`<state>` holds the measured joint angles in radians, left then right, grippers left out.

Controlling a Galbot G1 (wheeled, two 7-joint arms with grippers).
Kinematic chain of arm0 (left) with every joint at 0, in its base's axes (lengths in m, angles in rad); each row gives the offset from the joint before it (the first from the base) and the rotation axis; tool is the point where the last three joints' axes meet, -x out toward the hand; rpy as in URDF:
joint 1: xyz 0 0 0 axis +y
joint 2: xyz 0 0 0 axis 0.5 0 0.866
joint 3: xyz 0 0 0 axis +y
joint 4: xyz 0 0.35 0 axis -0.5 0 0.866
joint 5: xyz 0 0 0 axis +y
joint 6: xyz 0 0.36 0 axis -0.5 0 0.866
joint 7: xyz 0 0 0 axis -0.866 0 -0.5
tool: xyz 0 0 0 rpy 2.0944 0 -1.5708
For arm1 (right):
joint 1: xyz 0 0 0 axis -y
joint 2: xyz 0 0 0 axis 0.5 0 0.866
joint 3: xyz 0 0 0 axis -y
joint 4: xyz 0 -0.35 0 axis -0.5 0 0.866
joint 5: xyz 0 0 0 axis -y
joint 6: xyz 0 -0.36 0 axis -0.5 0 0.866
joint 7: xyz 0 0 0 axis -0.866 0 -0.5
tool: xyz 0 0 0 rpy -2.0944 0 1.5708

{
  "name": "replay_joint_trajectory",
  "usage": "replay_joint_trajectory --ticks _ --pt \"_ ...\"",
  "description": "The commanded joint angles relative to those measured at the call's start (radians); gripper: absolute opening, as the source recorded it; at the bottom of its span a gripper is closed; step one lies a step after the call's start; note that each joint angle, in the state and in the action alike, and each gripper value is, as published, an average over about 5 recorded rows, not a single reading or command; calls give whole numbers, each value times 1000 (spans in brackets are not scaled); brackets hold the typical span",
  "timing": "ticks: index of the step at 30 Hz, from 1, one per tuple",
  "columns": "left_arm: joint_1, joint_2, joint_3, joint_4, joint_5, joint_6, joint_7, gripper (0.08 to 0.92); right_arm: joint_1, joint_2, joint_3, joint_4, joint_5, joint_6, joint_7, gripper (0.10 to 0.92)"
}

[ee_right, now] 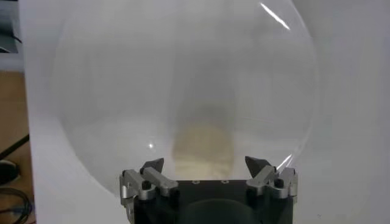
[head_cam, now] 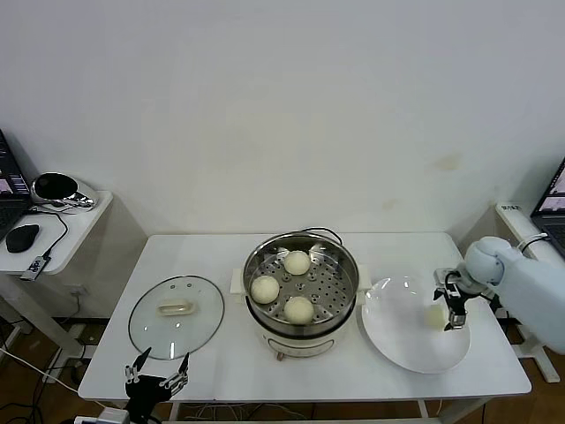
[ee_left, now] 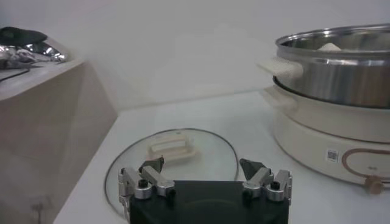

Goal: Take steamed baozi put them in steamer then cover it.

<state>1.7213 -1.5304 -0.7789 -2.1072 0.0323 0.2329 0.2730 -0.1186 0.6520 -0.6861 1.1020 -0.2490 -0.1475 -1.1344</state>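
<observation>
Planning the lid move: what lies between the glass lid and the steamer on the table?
Nothing. In the head view, the stretch of white table between the glass lid and the steamer is bare. The left wrist view shows the same.

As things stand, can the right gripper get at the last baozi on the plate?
Probably yes. The right gripper hangs open directly over the baozi on the white plate, fingers either side, and nothing lies between them.
</observation>
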Motion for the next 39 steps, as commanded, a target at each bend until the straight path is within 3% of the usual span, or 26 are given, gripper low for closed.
replay_joint_trajectory --ticks 1,15,26,30,39 --pt "-1 0 -1 1 1 -1 0 823 -26 28 23 -40 -29 12 29 823" --pt "3 -3 2 -6 5 0 0 823 -34 27 33 -35 -27 -4 40 810" --pt "-1 -6 10 -3 9 0 -1 823 -24 -1 35 -4 -6 -19 41 589" --pt "-9 -5 12 0 8 -1 -1 823 30 -32 -3 47 41 -37 32 547" --pt "-46 0 15 15 35 1 -8 823 405 -115 -253 301 269 -140 -12 543"
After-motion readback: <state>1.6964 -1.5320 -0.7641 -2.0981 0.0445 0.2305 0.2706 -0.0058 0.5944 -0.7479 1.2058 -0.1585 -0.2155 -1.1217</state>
